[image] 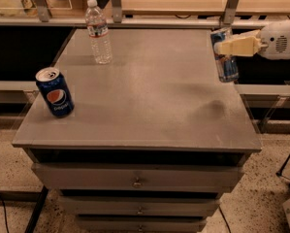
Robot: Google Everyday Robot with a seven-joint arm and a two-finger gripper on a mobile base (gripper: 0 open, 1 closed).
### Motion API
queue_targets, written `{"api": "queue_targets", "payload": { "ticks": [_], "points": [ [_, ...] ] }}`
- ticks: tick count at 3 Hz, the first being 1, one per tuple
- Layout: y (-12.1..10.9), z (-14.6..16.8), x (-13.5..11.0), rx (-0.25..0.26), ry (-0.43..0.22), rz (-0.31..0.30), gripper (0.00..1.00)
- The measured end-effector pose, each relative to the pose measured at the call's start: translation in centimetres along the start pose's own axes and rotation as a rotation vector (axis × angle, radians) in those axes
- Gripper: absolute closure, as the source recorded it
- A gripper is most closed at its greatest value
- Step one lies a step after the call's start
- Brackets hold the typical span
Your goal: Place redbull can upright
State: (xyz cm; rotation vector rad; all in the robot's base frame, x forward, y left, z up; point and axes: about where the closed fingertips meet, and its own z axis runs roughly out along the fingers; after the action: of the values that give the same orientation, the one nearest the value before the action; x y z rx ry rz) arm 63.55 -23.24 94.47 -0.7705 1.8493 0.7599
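Note:
The redbull can [227, 64] is a slim blue-and-silver can, held nearly upright and slightly tilted at the right edge of the grey cabinet top [154, 96]. My gripper [228, 47] comes in from the right on a white arm and is shut on the can's upper part. The can's base hangs over the right rim of the top; I cannot tell whether it touches the surface.
A dark blue Pepsi can [55, 92] stands near the left front edge. A clear water bottle [98, 32] stands at the back left. Drawers [137, 181] sit below the top. A rail and posts [230, 6] run behind the cabinet.

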Motion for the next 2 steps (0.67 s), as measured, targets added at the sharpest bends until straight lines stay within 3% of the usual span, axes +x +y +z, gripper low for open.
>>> {"api": "queue_targets", "payload": {
  "ticks": [1, 2],
  "points": [
    [0.29, 0.55, -0.18, -0.019, -0.012, -0.057, 1.0],
    [0.29, 0.54, -0.18, -0.018, -0.012, -0.057, 1.0]
  ]
}}
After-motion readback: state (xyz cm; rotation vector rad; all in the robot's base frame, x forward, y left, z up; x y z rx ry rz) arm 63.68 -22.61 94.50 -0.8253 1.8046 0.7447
